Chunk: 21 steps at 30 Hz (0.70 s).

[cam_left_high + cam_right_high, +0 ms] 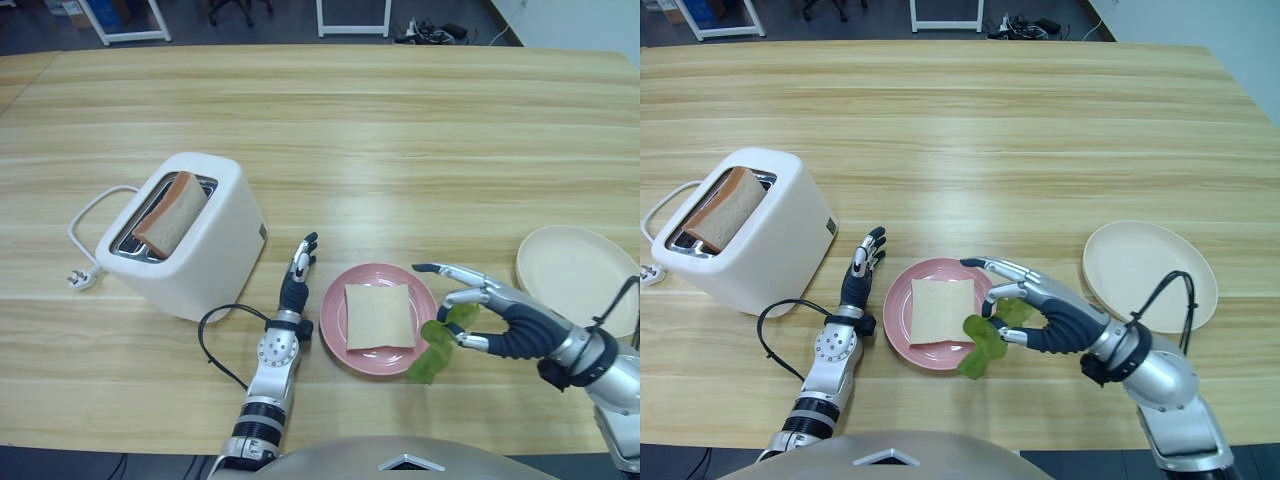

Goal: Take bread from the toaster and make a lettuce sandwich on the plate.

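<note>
So the right hand (510,325) is where it's at: it's got a floppy bit of lettuce (432,358) pinched between the thumb and the lower fingers, while the top finger sticks out straight over the pink plate (335,300). Pretty light pinch by the look of it, which makes sense for a leaf that'd tear if squeezed. The leaf hangs down by the plate's right rim, near the front edge of the desk (400,150). From where I'm standing I honestly can't tell if the bottom of it is touching the rim or just dangling over it. On the plate there's one slice of bread (377,316) lying flat and bare, so my read is the lettuce is about to go on top of that. The left hand (296,285) hovers above the desk just left of the plate, fingers stretched out and holding nothing, probably parked there to stay out of the way. Further left, toward the front-left corner, the white toaster (215,265) has another slice (175,215) poking up out of its slot at a tilt, which I'd guess is the lid for the sandwich. There's a spare cream plate (575,275) over by the right edge, nothing on it.
</note>
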Motion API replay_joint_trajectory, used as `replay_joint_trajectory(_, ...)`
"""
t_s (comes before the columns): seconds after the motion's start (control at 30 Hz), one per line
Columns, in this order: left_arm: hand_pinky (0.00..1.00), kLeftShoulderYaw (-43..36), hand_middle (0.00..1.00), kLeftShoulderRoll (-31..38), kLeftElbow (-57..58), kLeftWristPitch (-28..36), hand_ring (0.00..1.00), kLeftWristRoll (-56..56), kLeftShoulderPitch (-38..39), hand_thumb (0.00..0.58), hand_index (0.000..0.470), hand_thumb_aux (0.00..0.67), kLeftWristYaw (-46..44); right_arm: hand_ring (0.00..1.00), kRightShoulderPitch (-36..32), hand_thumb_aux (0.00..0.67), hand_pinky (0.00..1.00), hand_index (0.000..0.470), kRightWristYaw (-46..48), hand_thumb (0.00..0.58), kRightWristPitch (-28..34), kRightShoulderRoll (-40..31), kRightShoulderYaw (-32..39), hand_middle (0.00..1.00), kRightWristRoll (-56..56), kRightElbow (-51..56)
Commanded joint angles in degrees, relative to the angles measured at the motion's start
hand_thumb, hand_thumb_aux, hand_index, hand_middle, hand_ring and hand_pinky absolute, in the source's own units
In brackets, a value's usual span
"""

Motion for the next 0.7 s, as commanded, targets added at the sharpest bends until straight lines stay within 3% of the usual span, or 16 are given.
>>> replay_joint_trajectory(0.03, 0.0, -1.1, 0.0, -0.3, 1.0, 2.2, 0.0, 0.8, 2.2, 0.0, 0.0, 0.0, -0.5, 0.0, -5.2, 0.67, 0.0, 0.47, -0.4, 0.58, 0.2, 2.2, 3.2, 0.0, -4.9, 6.9)
replay_joint_trajectory(0.33, 0.0, -1.8, 0.0, -0.7, 0.7, 2.5, 0.0, 1.0, 3.1, 0.0, 0.0, 0.0, 0.2, 0.0, -15.7, 0.67, 0.0, 0.47, -1.1, 0.58, -1.1, 6.4, 9.7, 0.0, -11.5, 16.7)
replay_joint_trajectory(0.7, 0.0, -2.1, 0.0, -0.7, 1.3, 2.6, 0.0, 0.9, 3.0, 0.0, 0.0, 0.0, 0.4, 0.0, -22.9, 0.67, 0.0, 0.47, -2.0, 0.58, -2.2, 11.2, 16.6, 0.0, -16.9, 24.4)
